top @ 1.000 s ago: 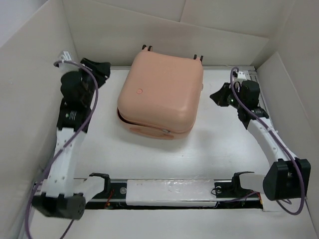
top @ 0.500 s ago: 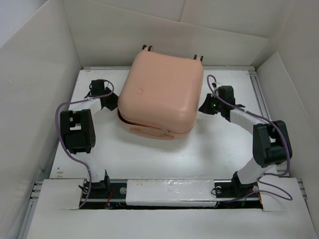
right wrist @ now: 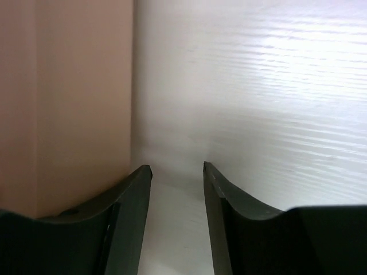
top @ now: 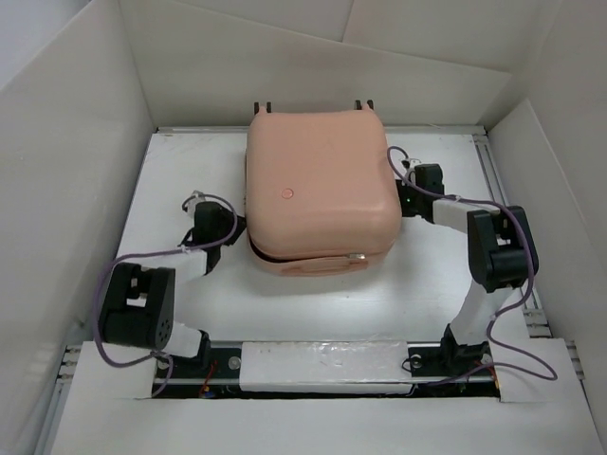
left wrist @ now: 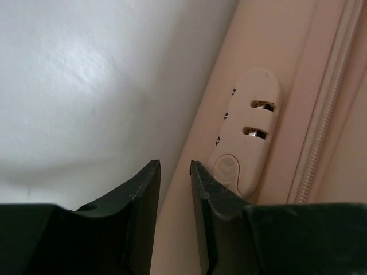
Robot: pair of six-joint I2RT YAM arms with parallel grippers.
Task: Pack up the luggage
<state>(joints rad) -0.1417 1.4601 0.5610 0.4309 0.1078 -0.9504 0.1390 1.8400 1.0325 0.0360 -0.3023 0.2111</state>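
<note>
Both arms are bending low over the surface (top: 313, 299) and reaching inward. The left end effector (top: 226, 227) is pointing at the left side of the closed suitcase (top: 318, 185), and the right end effector (top: 402, 197) at its right side. The suitcase is lying flat between the two, toward the far edge. The left jaws are standing only a little apart, empty, just beside the lock (left wrist: 246, 137) on the shell, while the right jaws are standing wider apart with nothing between them, one jaw close along the shell.
</note>
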